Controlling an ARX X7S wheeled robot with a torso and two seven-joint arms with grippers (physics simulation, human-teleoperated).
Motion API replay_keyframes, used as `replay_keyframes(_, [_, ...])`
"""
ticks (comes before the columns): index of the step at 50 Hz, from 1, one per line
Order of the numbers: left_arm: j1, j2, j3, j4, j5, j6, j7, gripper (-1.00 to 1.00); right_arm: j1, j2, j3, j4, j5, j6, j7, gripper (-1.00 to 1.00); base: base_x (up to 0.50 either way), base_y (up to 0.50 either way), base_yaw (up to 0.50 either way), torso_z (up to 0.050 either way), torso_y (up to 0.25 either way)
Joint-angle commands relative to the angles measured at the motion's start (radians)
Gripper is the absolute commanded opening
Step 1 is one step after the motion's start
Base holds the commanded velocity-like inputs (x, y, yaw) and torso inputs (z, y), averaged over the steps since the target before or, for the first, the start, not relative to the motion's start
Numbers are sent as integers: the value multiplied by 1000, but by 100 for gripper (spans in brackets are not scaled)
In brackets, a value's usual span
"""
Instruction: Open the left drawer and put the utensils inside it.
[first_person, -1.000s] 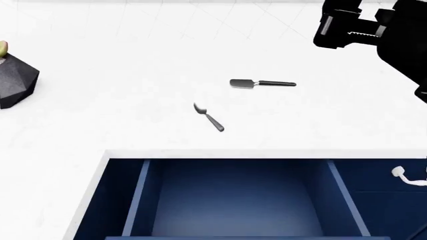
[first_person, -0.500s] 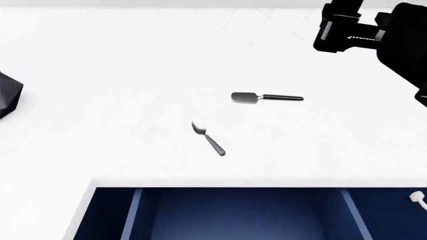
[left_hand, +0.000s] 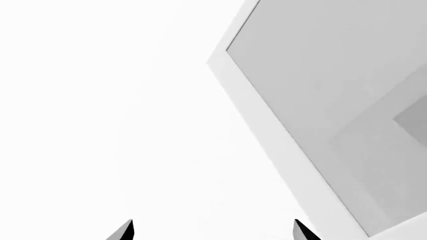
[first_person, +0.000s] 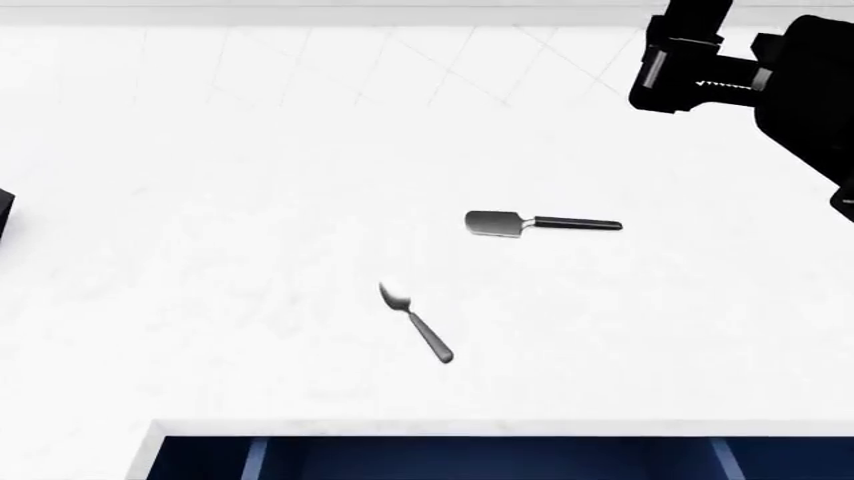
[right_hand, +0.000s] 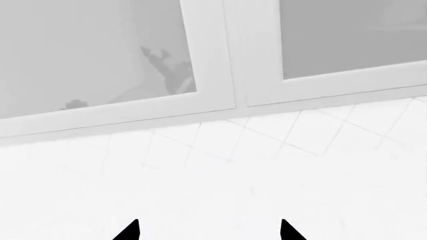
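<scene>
White desk (first_person: 200, 200) carries spoon (first_person: 416, 323) and spatula (first_person: 541, 223) mid-frame; open left drawer (first_person: 441, 458) at bottom edge. Right claw (right_hand: 208, 231) raised upper right, spread, empty; left claw (left_hand: 212, 231) likewise spread.

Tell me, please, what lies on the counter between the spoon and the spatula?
Nothing: in the head view the white counter is bare between the spoon and the spatula, which lie apart.

blocky black right arm (first_person: 787, 80), possibly toothed rail
</scene>
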Motion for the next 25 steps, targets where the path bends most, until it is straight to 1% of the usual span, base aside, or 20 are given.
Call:
replay_keyframes(1, [0, -4, -2, 0, 0, -3, -2, 100, -10, 7, 2, -3, -2, -6, 2, 100, 0, 0, 0, 0, 0])
replay_keyframes(9, [0, -10, 3, 0, 3, -6, -6, 100, -11, 2, -6, 7, 0, -2, 7, 100, 0, 0, 0, 0, 0])
replay_keyframes(12, [0, -3, 8, 0, 7, -1, -4, 100, 5, -10, -22, 22, -1, 20, 8, 100, 0, 0, 0, 0, 0])
replay_keyframes(15, [0, 9, -4, 0, -1, 6, 3, 100, 36, -32, -62, 42, 30, 87, -1, 100, 0, 0, 0, 0, 0])
replay_keyframes(18, [0, 9, -8, 0, -4, 5, 5, 100, 52, -54, -85, 90, 30, 111, -9, 100, 0, 0, 0, 0, 0])
replay_keyframes(19, [0, 22, 3, 0, 6, 19, 9, 100, 74, -66, -101, 117, 23, 136, -14, 100, 0, 0, 0, 0, 0])
replay_keyframes(22, [0, 19, 3, 0, 2, 13, 4, 100, 106, -95, -139, 183, 22, 185, -20, 100, 0, 0, 0, 0, 0])
replay_keyframes(25, [0, 33, 14, 0, 9, 27, 6, 100, 134, -139, -178, 274, -10, 232, -76, 100, 0, 0, 0, 0, 0])
